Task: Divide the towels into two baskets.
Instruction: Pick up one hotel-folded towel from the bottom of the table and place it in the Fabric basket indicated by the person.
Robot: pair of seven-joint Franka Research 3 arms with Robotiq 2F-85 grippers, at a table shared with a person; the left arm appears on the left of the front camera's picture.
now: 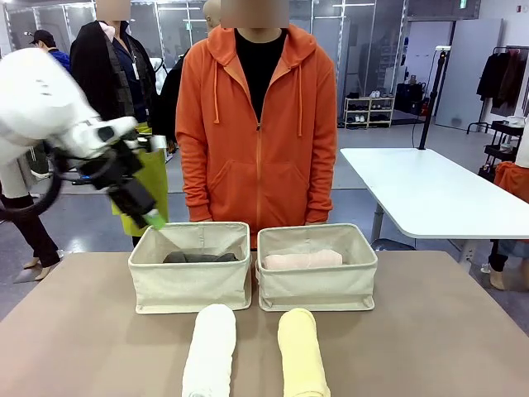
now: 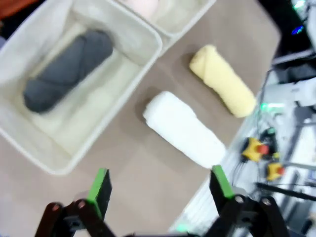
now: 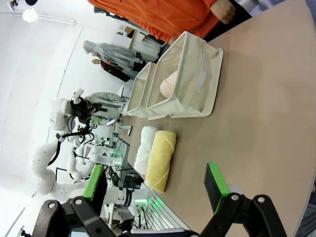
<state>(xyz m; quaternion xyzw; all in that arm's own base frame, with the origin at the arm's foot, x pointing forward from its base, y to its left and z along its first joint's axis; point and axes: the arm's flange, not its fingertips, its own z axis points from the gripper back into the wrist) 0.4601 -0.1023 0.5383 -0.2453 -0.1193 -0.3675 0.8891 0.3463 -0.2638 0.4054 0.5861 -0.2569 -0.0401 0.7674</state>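
The tabletop (image 1: pixel 430 331) carries all task items. A person in an orange hoodie (image 1: pixel 256 124) stands at its 12 o'clock edge. The left arm (image 1: pixel 41 99) enters the front view at 9 o'clock.

Baskets: the left basket (image 1: pixel 188 285) and the right basket (image 1: pixel 318 285) stand side by side, walls touching, near the person.

Towels:
- The dark grey towel (image 1: pixel 198 257) lies inside the left basket.
- The pink towel (image 1: pixel 302 260) lies inside the right basket.
- The white towel (image 1: pixel 210 347) lies on the tabletop at 6 o'clock of the left basket.
- The yellow towel (image 1: pixel 302 351) lies on the tabletop at 6 o'clock of the right basket, near the white towel and not touching it.

Left jaws: spread wide, nothing held. In the front view they hang above the left basket's 10 o'clock corner. In the left wrist view the white towel lies at 12 o'clock of the jaws, the yellow towel at 1 o'clock, and the dark grey towel at 11 o'clock.

Right jaws: spread wide, nothing held. In the right wrist view the yellow towel lies at 12 o'clock of the jaws, with the white towel beside it. The right basket sits farther off, also toward 12 o'clock.
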